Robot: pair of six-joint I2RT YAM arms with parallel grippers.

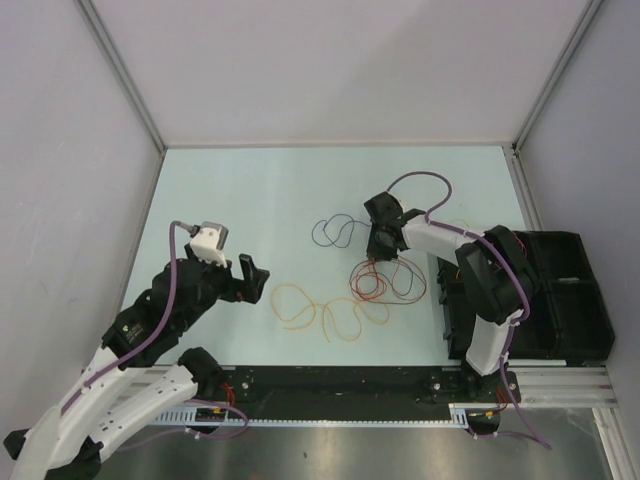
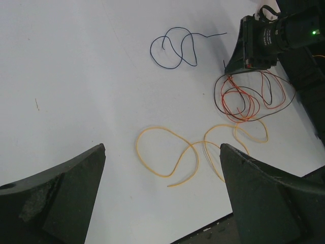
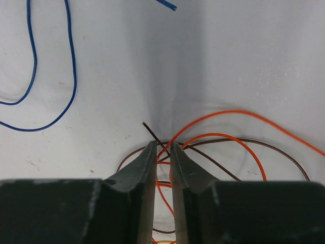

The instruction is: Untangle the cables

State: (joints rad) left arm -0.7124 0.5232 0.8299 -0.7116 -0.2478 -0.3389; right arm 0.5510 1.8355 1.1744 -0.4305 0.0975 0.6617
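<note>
The cables lie on the pale table [image 1: 250,190]. The dark blue cable [image 1: 335,232] loops alone at centre and also shows in the left wrist view [image 2: 172,48] and the right wrist view [image 3: 51,117]. The orange-yellow cable [image 1: 330,315] lies in loops near the front and in the left wrist view [image 2: 167,152]. The red cable [image 1: 385,282] and black cable [image 3: 152,133] are tangled together. My right gripper [image 1: 380,245] [image 3: 162,145] is down on this tangle, jaws a narrow gap apart with both cables running between them. My left gripper [image 1: 250,275] [image 2: 162,147] is wide open and empty, left of the orange-yellow loops.
A black compartment bin [image 1: 570,290] stands at the right edge beside the right arm. Grey walls enclose the table on the left, back and right. The arm bases and a black rail run along the front edge.
</note>
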